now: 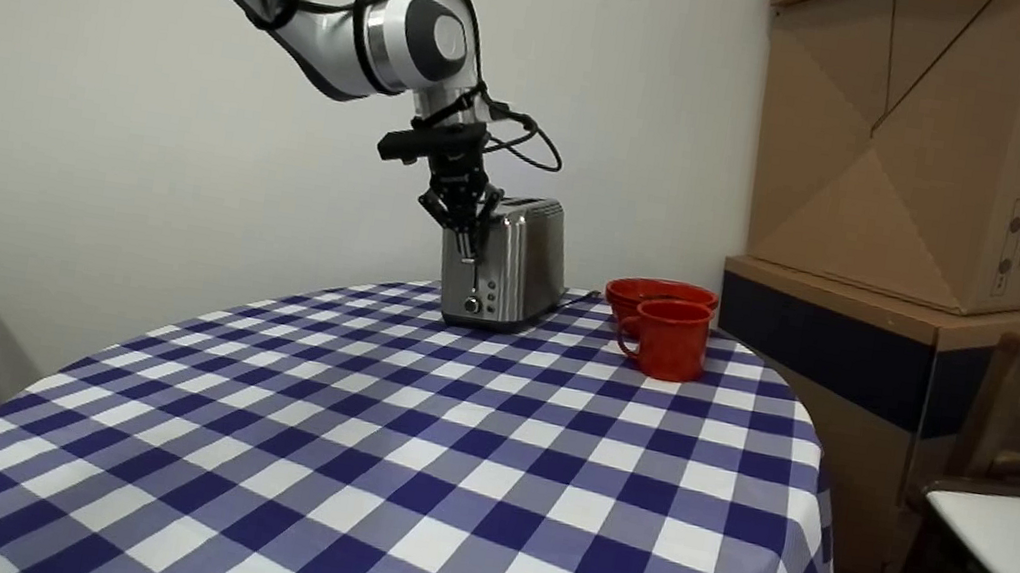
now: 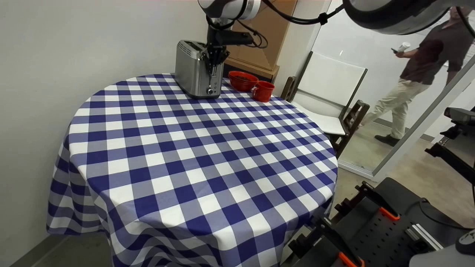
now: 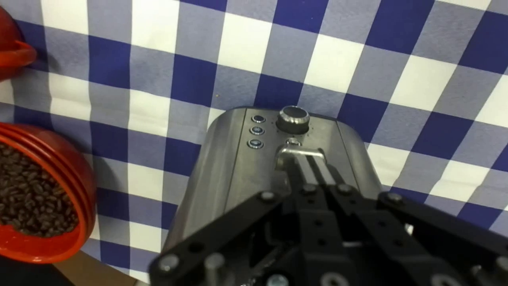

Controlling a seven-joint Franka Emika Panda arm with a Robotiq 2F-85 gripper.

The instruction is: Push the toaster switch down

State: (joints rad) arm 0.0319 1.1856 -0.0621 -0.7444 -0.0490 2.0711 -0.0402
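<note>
Toaster switch [image 3: 294, 151] sits above the knob [image 3: 293, 120] on the control end of the toaster [image 1: 532, 258], narrow tool [image 3: 312, 163] right at it from overhead, so push likely runs straight down toward knob; can't tell if they're touching.

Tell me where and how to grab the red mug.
By the handle, I'd judge, coming in from the side nearer the toaster: the red mug stands upright, its handle juts out that way, and the wrist view shows a gap between handle and bowl.
</note>
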